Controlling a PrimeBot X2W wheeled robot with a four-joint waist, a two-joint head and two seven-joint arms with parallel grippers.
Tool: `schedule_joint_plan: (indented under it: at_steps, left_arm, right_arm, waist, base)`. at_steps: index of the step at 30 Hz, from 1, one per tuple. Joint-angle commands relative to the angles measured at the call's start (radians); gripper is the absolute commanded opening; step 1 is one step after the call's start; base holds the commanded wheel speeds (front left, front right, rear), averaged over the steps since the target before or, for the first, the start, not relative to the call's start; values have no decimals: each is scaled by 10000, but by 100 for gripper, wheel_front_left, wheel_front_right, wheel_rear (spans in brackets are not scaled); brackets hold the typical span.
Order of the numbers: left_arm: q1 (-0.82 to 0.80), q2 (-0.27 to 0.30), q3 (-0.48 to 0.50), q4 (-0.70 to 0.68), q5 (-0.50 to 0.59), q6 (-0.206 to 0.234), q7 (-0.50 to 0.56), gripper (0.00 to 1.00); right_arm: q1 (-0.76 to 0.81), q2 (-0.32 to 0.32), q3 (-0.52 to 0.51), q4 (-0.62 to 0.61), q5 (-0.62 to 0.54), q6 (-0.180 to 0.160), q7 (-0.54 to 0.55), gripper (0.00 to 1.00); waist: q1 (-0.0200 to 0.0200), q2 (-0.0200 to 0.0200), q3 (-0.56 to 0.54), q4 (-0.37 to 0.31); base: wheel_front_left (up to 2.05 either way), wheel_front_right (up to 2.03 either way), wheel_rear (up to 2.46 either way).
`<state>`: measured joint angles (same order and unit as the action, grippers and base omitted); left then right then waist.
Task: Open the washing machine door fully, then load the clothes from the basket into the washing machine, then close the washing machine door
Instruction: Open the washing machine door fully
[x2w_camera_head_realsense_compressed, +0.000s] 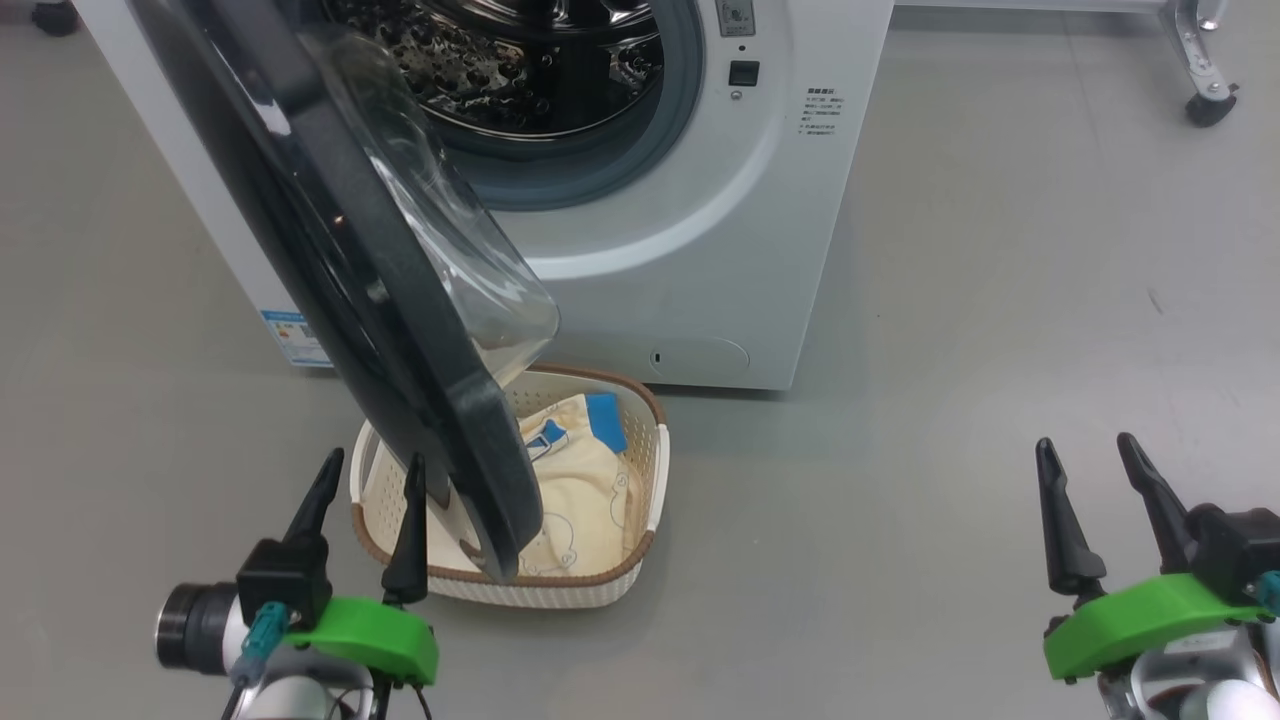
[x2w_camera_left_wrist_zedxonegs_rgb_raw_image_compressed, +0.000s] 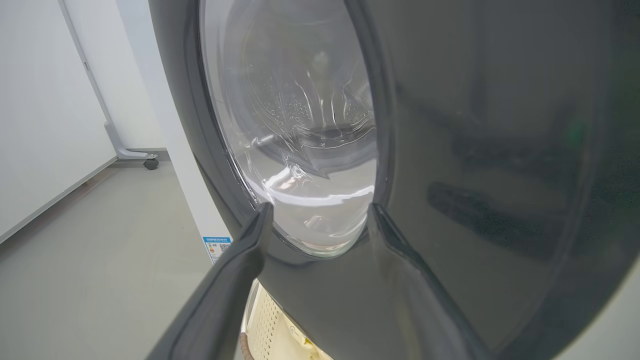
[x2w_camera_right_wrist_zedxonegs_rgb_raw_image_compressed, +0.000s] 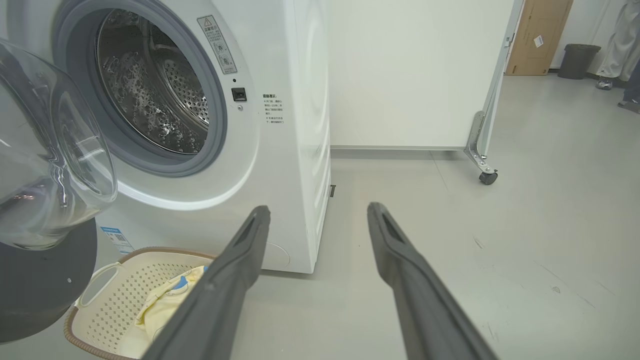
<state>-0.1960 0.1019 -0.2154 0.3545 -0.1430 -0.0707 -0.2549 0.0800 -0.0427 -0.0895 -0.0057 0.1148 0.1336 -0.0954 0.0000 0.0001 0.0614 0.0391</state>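
The washing machine door (x2w_camera_head_realsense_compressed: 400, 340) stands partly open over the basket (x2w_camera_head_realsense_compressed: 560, 590) on the floor (x2w_camera_head_realsense_compressed: 950, 300) before the washing machine (x2w_camera_head_realsense_compressed: 720, 230), the clothes (x2w_camera_head_realsense_compressed: 585, 490) lying in the basket; the left pincer (x2w_camera_head_realsense_compressed: 375, 455), released, sits beside the door's lower edge, and the right pincer (x2w_camera_head_realsense_compressed: 1085, 440), released, is well apart.

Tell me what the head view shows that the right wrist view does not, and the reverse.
Head view, not right wrist view: the open left gripper by the door. Right wrist view, not head view: a grey bin far back. Both: the washing machine, its open door, the basket with the yellow garment, the open right gripper.
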Motion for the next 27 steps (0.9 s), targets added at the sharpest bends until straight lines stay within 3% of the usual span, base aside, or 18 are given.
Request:
schedule_joint_plan:
  at_steps: [1,10,11,12,13,15,16,27]
  left_arm:
    - [-234,240,318,-301,-135,45,-68,100]
    - [-265,304,289,-284,-233,119,-56,100]
    - [-268,309,285,-284,-247,124,-56,94]
    - [-272,317,283,-286,-260,130,-54,68]
    - [-276,324,280,-285,-272,138,-51,50]
    - [-292,338,267,-285,-286,154,-34,24]
    - [-302,344,263,-283,-298,161,-26,0]
    - [-446,617,532,-472,-380,526,51,0]
  right_arm:
    - [-256,-77,232,-351,35,-29,-3,100]
    - [-281,-76,282,-299,102,-29,-53,100]
    - [-285,-76,283,-294,110,-29,-56,100]
    - [-292,-76,288,-290,118,-29,-60,100]
    - [-299,-76,292,-283,127,-29,-62,100]
    - [-308,-76,292,-278,131,-29,-68,100]
    - [-309,-76,289,-276,136,-29,-71,100]
    - [-224,-76,208,-267,181,-29,-68,100]
  waist:
    - [0,-1,10,3]
    - [0,-1,60,-35]
    - [0,-1,64,-39]
    - [0,-1,70,-47]
    - [0,-1,72,-53]
    - [0,-1,86,-53]
    - [0,-1,88,-53]
    - [0,-1,-22,-21]
  base:
    - [0,0,0]
    - [0,0,0]
    - [0,0,0]
    - [0,0,0]
    - [0,0,0]
    - [0,0,0]
    - [0,0,0]
    - [0,0,0]
